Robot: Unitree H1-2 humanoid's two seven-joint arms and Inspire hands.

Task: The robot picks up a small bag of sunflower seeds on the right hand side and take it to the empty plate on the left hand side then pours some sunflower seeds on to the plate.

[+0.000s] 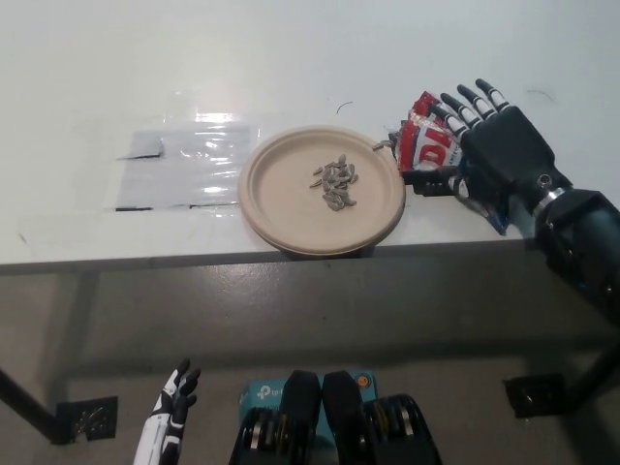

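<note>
Resting flat on the seed bag [427,145], right hand [499,155] has fingers spread, not clamped. Plate [281,199] with seeds [334,183] just left of it. Left hand [165,421] low, fingers apart.

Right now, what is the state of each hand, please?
Left hand: open, holds nothing, hanging low below the table edge.
Right hand: fingers spread over the seed bag beside the plate; whether it grips the bag cannot be told.
</note>
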